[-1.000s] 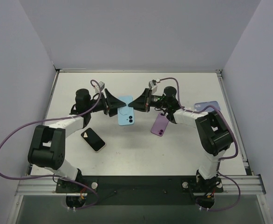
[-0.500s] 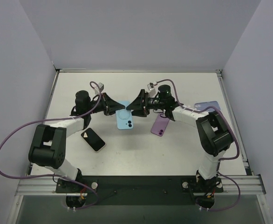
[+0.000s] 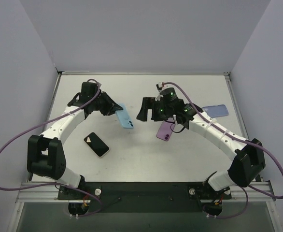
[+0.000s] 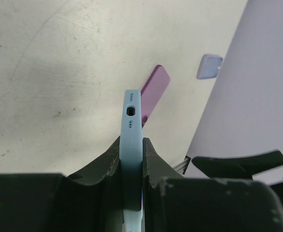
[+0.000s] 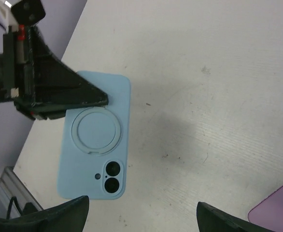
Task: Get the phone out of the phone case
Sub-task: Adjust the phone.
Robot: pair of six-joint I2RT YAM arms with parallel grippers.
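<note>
A light blue phone case [image 3: 125, 117] hangs edge-up above the table's middle, with my left gripper [image 3: 114, 110] shut on it. The left wrist view shows the case [image 4: 132, 121] edge-on between both jaws of that gripper [image 4: 132, 143], port end facing the camera. In the right wrist view the back of the case [image 5: 95, 145] faces me, and dark lenses show through its camera cut-out. The phone's screen side is hidden. My right gripper [image 3: 144, 110] stands open just right of the case, apart from it; its fingertips [image 5: 69, 212] sit wide apart at the bottom edge of that view.
A black phone [image 3: 96, 144] lies screen-up at front left. A purple phone or case [image 3: 166, 129] lies under my right arm, also visible as a purple slab [image 4: 154, 92]. A lavender case [image 3: 215, 110] lies at the right.
My left gripper has shut on the blue case and turned it on edge. The right gripper has let go of it, opened wide and drawn back to the right.
</note>
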